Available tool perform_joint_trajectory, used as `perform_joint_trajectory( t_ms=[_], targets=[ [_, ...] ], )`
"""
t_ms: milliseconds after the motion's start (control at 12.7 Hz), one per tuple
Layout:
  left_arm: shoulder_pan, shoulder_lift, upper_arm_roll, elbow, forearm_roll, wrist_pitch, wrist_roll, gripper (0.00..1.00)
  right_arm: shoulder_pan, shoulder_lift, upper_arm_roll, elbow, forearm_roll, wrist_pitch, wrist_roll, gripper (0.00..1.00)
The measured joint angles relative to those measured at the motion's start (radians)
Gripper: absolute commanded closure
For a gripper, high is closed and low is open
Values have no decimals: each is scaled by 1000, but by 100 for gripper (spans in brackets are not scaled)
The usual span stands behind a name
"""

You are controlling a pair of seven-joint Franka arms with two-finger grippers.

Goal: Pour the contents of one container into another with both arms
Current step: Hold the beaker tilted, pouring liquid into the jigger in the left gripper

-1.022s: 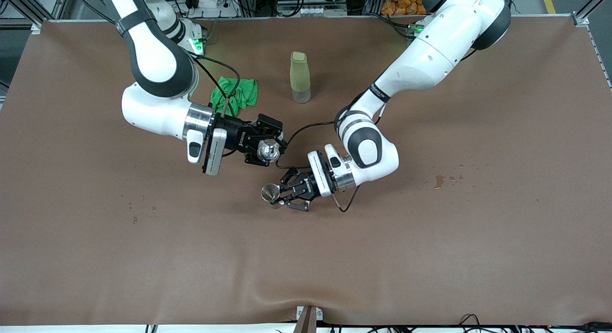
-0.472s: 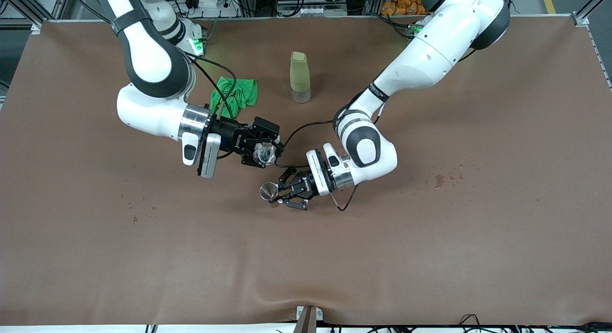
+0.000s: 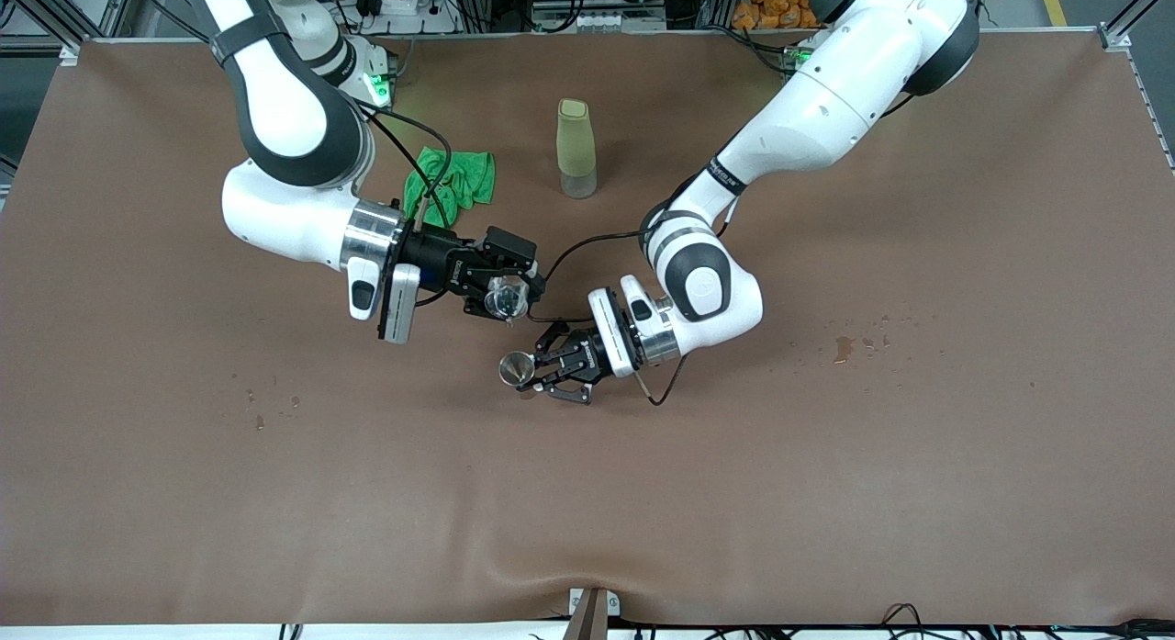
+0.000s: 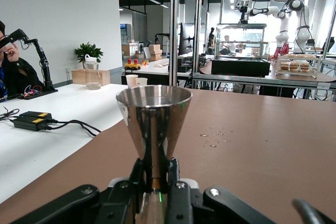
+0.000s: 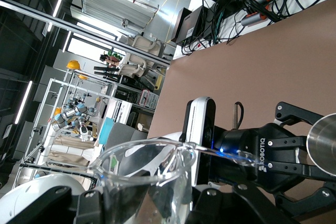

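Note:
My right gripper [image 3: 510,297] is shut on the tiny clear glass cup [image 3: 504,298] and holds it tipped in the air, just above and beside the silver cup. In the right wrist view the glass cup [image 5: 148,178] fills the foreground, its rim leaning toward the silver cup's rim [image 5: 324,141]. My left gripper [image 3: 530,372] is shut on the narrow waist of the shiny silver metal cup [image 3: 515,369], which stands upright with its mouth up, low over the middle of the table. The silver cup [image 4: 154,121] rises between the left fingers [image 4: 138,174].
A tall olive-green bottle [image 3: 576,149] stands farther from the front camera, near the bases. A crumpled green cloth [image 3: 452,181] lies beside it toward the right arm's end. Wet spots [image 3: 843,348] mark the brown table cover toward the left arm's end.
The right gripper has turned a little, tipping the glass cup further. The left gripper with the silver cup has barely moved.

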Motion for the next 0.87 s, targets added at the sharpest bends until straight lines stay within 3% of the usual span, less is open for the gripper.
perform_joint_trajectory(
  t_ms=[865],
  targets=[
    [-1,0,-3,-32,-1,0,0,100,0,49,-1,69,3,0,66,100]
  ],
)
